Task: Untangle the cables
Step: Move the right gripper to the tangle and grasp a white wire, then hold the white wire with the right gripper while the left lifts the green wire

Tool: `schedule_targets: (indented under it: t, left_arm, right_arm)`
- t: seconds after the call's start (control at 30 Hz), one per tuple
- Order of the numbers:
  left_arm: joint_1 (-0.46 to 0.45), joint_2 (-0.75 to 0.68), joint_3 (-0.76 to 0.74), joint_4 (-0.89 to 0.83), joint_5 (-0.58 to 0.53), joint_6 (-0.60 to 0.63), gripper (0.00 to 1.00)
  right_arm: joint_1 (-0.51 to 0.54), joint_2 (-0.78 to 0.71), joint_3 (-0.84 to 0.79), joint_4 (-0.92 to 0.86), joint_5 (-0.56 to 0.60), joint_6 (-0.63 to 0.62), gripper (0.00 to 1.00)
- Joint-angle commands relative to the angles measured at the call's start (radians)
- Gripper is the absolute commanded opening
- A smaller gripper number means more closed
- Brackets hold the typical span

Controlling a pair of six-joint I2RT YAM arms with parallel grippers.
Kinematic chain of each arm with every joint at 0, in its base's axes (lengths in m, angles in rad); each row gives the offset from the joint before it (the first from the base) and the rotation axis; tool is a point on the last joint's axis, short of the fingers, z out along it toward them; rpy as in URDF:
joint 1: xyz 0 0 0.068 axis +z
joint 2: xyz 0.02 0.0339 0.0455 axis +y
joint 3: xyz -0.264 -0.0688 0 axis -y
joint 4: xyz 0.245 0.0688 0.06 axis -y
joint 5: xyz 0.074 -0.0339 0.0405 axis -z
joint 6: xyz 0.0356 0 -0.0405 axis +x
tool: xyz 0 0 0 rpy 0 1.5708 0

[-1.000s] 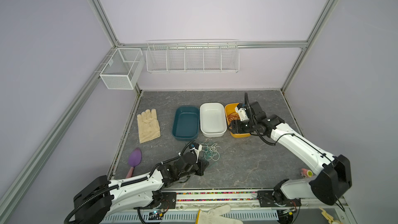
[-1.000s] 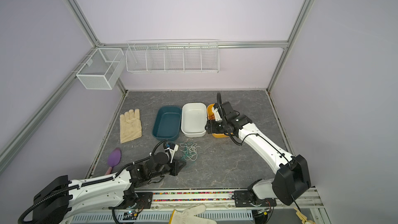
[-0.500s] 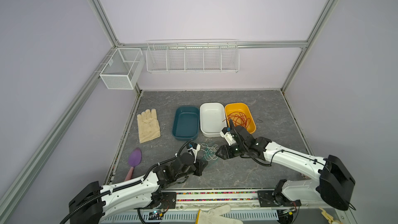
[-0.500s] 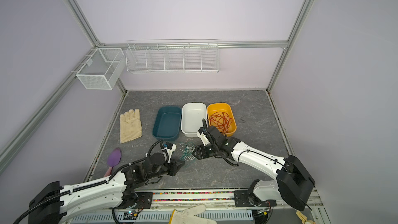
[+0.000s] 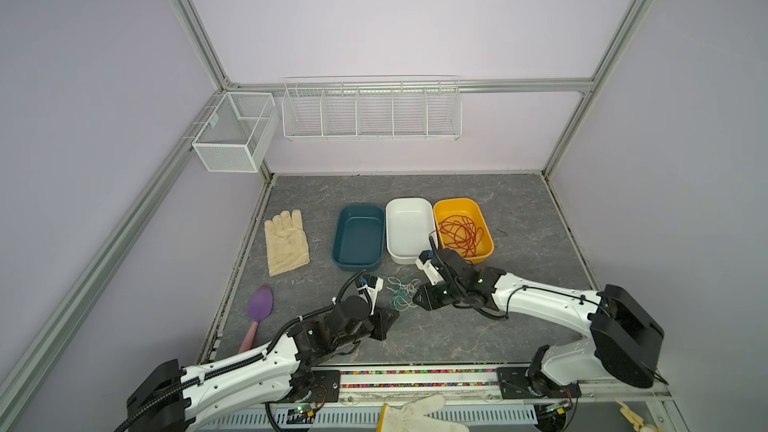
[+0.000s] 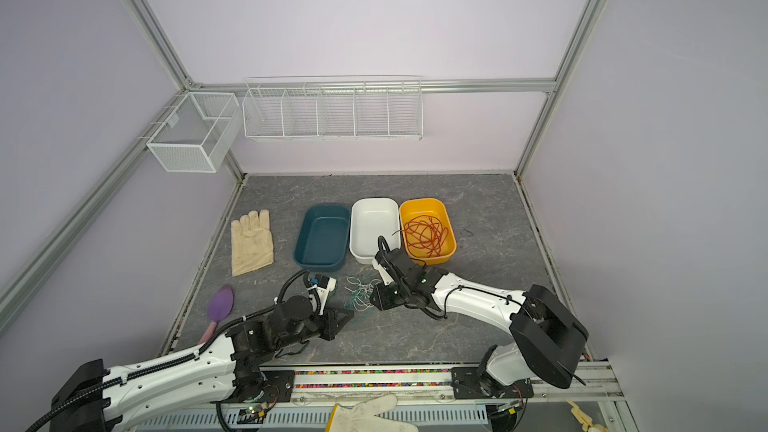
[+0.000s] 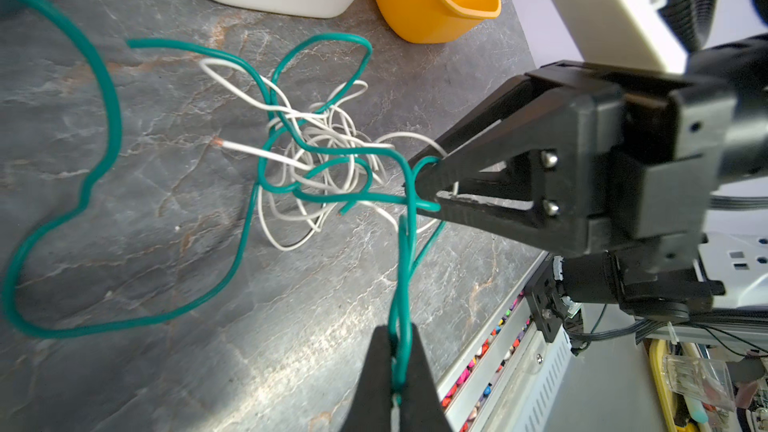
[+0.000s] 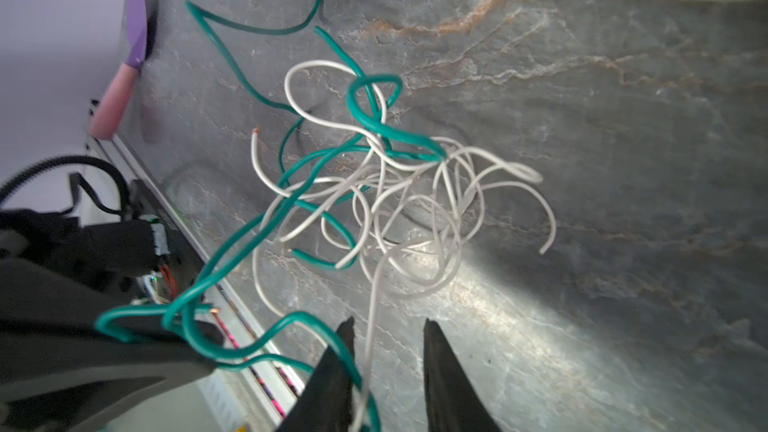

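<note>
A tangle of green cable (image 7: pixel 328 151) and white cable (image 8: pixel 415 209) lies on the grey table (image 5: pixel 457 326), in front of the tubs in both top views (image 5: pixel 401 292) (image 6: pixel 361 293). My left gripper (image 7: pixel 395 351) is shut on a doubled green strand, just left of the tangle (image 5: pixel 395 317) (image 6: pixel 350 315). My right gripper (image 8: pixel 388 326) sits at the tangle's right edge (image 5: pixel 417 299) (image 6: pixel 372 299). Its jaws stand a narrow gap apart, with a white strand and a green loop running between them. The red-orange cable (image 5: pixel 459 234) (image 6: pixel 424 234) lies coiled in the yellow tub (image 5: pixel 487 243).
A blue tub (image 5: pixel 338 238) and a white tub (image 5: pixel 409 226) stand left of the yellow one. A cream glove (image 5: pixel 286 243) and a purple spatula (image 5: pixel 259 309) lie at the left. Wire baskets (image 5: pixel 372 110) hang on the back wall. A white glove (image 5: pixel 415 413) rests on the front rail.
My right arm has come from over the yellow tub down to the tangle, leaving the red-orange cable in the tub, and its jaws have narrowed. The left gripper still holds the green strand.
</note>
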Motion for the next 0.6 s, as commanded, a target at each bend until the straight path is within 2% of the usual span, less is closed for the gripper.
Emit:
schedule_targets:
  t: [0.0, 0.17, 0.37, 0.57]
  left_arm:
    - [-0.005, -0.025, -0.014, -0.027, -0.023, -0.009, 0.0]
    - [-0.004, -0.063, -0.032, -0.041, -0.03, -0.016, 0.0]
    - [-0.005, -0.124, -0.039, -0.094, -0.054, -0.02, 0.0]
    - [-0.005, -0.182, -0.029, -0.155, -0.076, -0.015, 0.0]
  right_arm:
    - [0.005, -0.011, -0.022, -0.006, 0.096, 0.016, 0.17]
    - [0.004, -0.066, -0.028, -0.085, 0.253, 0.058, 0.06]
    - [-0.006, -0.135, -0.036, -0.193, 0.386, 0.129, 0.06]
    - [-0.029, -0.205, -0.066, -0.257, 0.417, 0.179, 0.06]
